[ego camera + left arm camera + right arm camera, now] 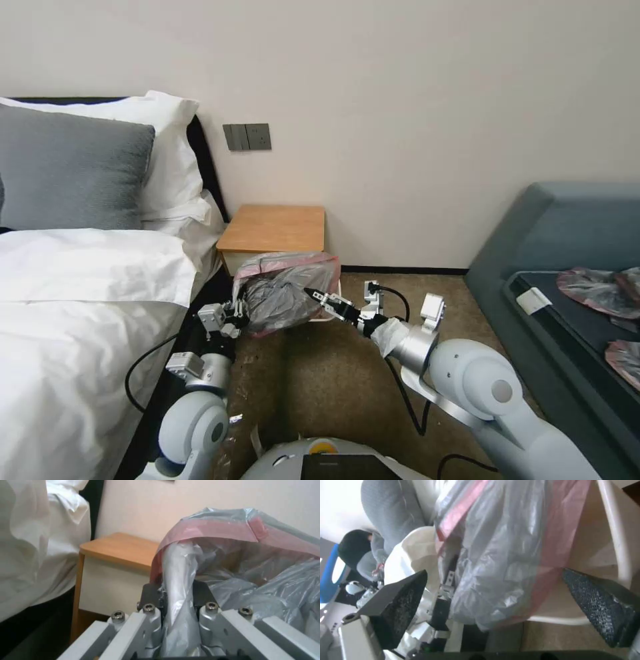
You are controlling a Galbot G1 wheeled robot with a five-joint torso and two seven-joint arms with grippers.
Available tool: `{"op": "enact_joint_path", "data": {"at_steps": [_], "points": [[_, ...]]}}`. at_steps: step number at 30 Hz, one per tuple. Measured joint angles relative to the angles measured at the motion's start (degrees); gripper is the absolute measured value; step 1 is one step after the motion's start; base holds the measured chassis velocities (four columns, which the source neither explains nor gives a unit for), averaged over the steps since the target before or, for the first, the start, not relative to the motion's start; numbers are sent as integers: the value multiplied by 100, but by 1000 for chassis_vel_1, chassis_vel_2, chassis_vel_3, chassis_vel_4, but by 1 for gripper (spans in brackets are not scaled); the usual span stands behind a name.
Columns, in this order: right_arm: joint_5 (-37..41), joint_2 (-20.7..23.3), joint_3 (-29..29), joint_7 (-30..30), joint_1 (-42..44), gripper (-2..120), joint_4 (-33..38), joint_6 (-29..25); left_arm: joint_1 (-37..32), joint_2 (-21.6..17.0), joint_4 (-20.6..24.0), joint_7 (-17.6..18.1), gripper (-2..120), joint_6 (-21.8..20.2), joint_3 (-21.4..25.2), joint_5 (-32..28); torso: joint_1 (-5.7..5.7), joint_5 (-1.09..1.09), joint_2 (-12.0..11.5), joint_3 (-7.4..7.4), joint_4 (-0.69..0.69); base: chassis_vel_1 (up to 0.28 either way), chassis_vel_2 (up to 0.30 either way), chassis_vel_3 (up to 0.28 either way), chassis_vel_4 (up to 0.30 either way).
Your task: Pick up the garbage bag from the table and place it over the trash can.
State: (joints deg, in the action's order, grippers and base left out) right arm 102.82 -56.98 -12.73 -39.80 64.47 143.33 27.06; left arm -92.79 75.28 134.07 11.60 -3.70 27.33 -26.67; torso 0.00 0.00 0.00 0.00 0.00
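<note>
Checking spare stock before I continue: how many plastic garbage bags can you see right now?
3. One garbage bag is held by the left gripper over the trash can, right gripper open at it. Two spare bags lie on the sofa; its edge may hide more.

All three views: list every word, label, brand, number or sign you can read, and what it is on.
No legible text in any view.
White tag on the blue-grey sofa: too small to read.
Wall switch plate: no markings visible.
Garbage bag, held by the left hand, with the open right hand against it: no print visible.
Table: no label.
</note>
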Motion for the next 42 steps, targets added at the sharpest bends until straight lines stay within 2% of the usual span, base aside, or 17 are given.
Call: {"op": "enact_joint_path", "data": {"at_steps": [24,25,27,29,31,32,33,37,39,42], "points": [[-372,-60,163,30,-53,100,-8,-79,-107,-24,293,-87,8,9,-13,20,0,0,-1,0,0,0,0,0,0],[-402,-62,162,51,-41,96,-8,-82,-111,-22,296,-87,8,10,-18,20,0,0,-1,0,0,0,0,0,0],[-425,-62,162,66,-31,94,-8,-82,-112,-19,299,-87,8,11,-21,20,1,0,-1,0,0,0,0,0,0],[-493,-64,162,84,-13,81,-9,-80,-116,-16,305,-79,8,11,-25,7,0,0,0,0,0,0,0,0,0],[-518,-65,164,90,-9,78,-9,-77,-117,-16,310,-74,8,11,-24,-2,0,0,-1,0,0,0,0,0,0],[-554,-66,167,104,-5,70,-9,-68,-119,-16,315,-67,8,11,-18,-15,0,0,0,0,0,0,0,0,0],[-554,-66,167,104,-5,70,-9,-68,-119,-16,315,-67,8,11,-18,-15,0,0,0,0,0,0,0,0,0],[-679,-75,181,182,12,51,-9,-60,-123,-12,317,-49,8,11,-7,-42,0,0,-1,0,0,0,0,0,0],[-693,-75,181,199,20,48,-9,-59,-124,-9,317,-48,8,11,-7,-43,0,0,-1,0,0,0,0,0,0],[-751,-73,181,257,48,35,-9,-51,-129,-2,316,-41,8,11,-9,-43,0,0,0,0,0,0,0,0,0]]}}
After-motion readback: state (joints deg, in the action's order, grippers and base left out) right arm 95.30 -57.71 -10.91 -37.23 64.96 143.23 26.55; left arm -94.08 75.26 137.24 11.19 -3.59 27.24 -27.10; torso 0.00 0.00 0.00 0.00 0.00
